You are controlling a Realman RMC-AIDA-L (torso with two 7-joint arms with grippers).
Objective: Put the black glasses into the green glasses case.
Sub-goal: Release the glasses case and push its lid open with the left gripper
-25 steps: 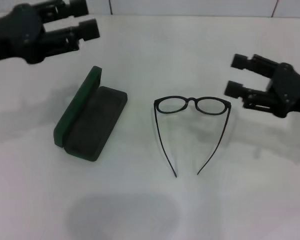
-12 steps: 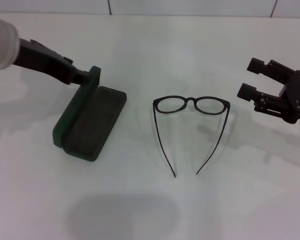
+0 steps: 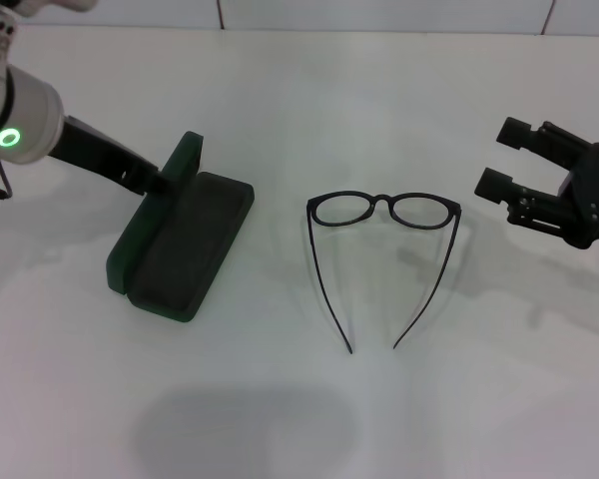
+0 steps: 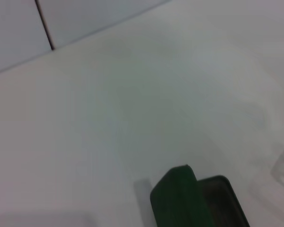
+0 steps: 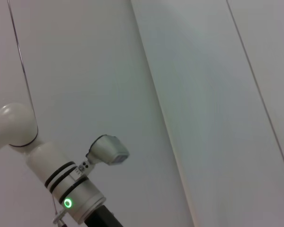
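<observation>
My left end effector (image 3: pixel 156 180) at raised lid of open green glasses case (image 3: pixel 180 244), grip state can't tell, right end effector (image 3: pixel 506 157) spread wide w/ nothing held, black glasses (image 3: pixel 382 254) mid-table (image 3: pixel 299 409) betw. them, no legible writing, left wrist view shows only case end.

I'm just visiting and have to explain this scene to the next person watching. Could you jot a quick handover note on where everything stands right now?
Left gripper: down at the far end of the green glasses case, by its raised lid; holding nothing that can be seen.
Right gripper: open, empty, hovering to the right of the black glasses, not touching them.
The case lies open on the table, its lining empty. The glasses lie unfolded to its right, lenses away from the robot, temple arms pointing toward it.
Done: case is open.
Left: pick up the glasses, probably with the right gripper, and lay them in the case.
</observation>
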